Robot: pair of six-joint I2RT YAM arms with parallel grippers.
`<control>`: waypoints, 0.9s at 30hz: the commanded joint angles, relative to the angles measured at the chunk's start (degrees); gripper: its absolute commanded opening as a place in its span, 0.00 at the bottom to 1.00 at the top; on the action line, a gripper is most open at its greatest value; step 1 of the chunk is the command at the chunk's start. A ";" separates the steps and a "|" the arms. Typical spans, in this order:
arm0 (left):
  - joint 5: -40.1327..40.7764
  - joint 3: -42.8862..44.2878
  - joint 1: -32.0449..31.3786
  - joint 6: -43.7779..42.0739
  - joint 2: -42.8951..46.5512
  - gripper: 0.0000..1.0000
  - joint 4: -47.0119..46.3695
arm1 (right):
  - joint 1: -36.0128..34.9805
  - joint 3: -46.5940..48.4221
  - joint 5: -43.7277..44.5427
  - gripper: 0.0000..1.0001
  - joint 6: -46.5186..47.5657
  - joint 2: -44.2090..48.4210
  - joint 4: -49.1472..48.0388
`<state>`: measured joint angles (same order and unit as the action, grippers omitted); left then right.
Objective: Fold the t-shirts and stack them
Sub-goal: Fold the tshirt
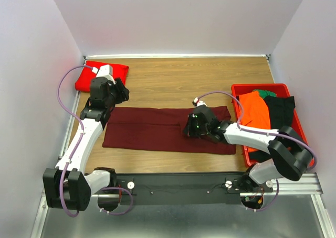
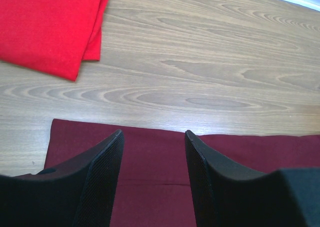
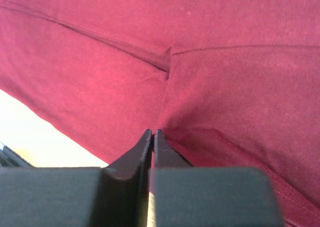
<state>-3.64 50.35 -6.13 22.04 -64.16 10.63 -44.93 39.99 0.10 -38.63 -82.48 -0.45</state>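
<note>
Well, on the desk [image 1: 173,80] the maroon t-shirt [image 1: 152,129] lies in a long strip, and the red t-shirt [image 1: 86,79] sits folded in the far left corner. My left gripper [image 2: 153,134] hangs spread over the strip's left end. My right gripper [image 3: 152,133] pinches only a little cloth, so it could slip out when I lift.

Counter [image 1: 173,80]: light wood-grain top filling the middle of the overhead frame; bare boards along its far edge.
Red bin [image 1: 242,87]: plastic tray at right centre, resting on the counter's right side.
Orange cloth [image 1: 255,112]: rumpled, lying in the bin's left half.
Black cloth [image 1: 281,109]: just beside the orange, spilling over the bin's right rim.
Green cloth [image 1: 261,92]: a small patch at the bin's far end, mostly covered.
Walls [image 1: 178,18]: plain pale panels at back and both sides.
Black rail [image 1: 178,188]: runs along the near edge, lower frame.
</note>
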 commanded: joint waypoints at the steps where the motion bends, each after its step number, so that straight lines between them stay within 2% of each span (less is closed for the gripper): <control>1: 0.12 -0.51 0.07 -1.12 0.97 0.60 0.79 | -1.48 0.35 4.99 0.16 -1.71 -2.51 -1.31; 6: 0.04 -0.51 0.07 -1.13 1.06 0.60 0.88 | -1.48 1.06 5.44 0.31 -1.36 -1.37 -1.22; 12: -0.58 -0.60 0.07 -1.12 0.70 0.60 0.79 | -1.57 2.02 4.73 0.34 -1.45 0.55 -0.52; 18: 1.61 -1.56 -0.28 2.20 -0.87 0.60 1.49 | -1.39 3.25 19.30 0.48 -3.38 6.53 11.07; 21: 3.20 -3.50 -1.69 6.60 -1.40 0.60 1.58 | -1.39 2.82 19.94 0.49 -3.82 7.24 13.63; 25: 6.53 -7.10 -3.71 12.49 -0.62 0.60 -0.08 | -1.48 2.90 14.42 0.48 -2.77 5.85 13.63; 26: 6.45 -7.80 -3.89 13.19 -0.35 0.60 -0.78 | -1.57 3.25 14.06 0.47 -1.63 5.05 13.63; 27: 6.19 -9.03 -4.06 14.25 -0.26 0.60 -1.83 | -1.92 4.13 13.79 0.41 -1.19 4.44 13.72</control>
<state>-0.25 44.31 -9.13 30.44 -64.99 10.61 -46.06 42.06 14.24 -40.95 -75.83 10.17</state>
